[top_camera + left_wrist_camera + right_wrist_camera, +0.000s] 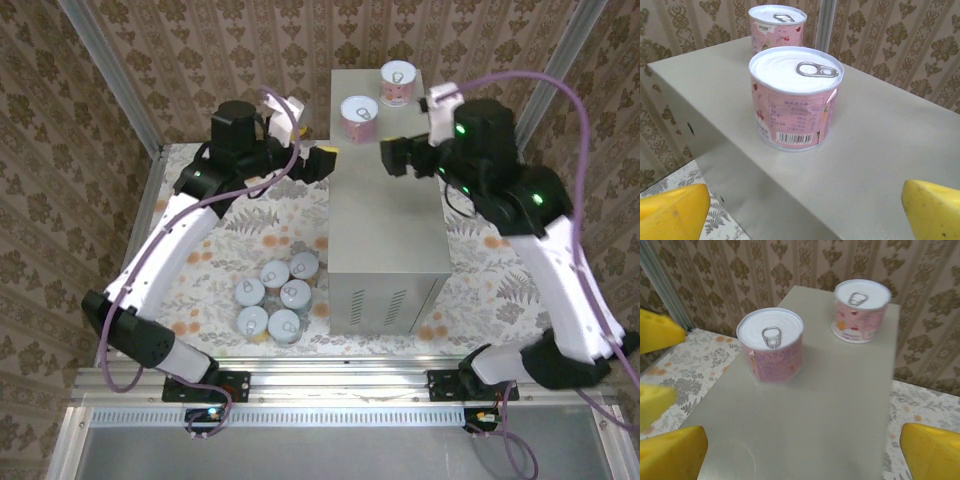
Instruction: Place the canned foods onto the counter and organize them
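Top external: near pink can (358, 118) and far pink can (397, 83) are sitting at the grey counter's (385, 220) far end. Six cans (295, 294) are clustering on the floral floor (260, 235) beside it. Left gripper (322, 160) and right gripper (393, 156) are hovering either side of the near pink can, jaws spread, holding nothing.

Brown wallpaper (200, 50) printed with a repeating gold damask motif lines the enclosure at the back and on both sides. Two silver aluminium uprights, one at the left (113, 80) and one at the right (565, 55), slant up past the walls in the overhead view. The floor (470, 300) is covered in a pale floral print of grey leaves and small orange blossoms. Along the near edge runs a silver aluminium rail (340, 372), then a ribbed metal strip (340, 415) and a plain grey panel (330, 452). The light is soft and even, casting only faint shadows.
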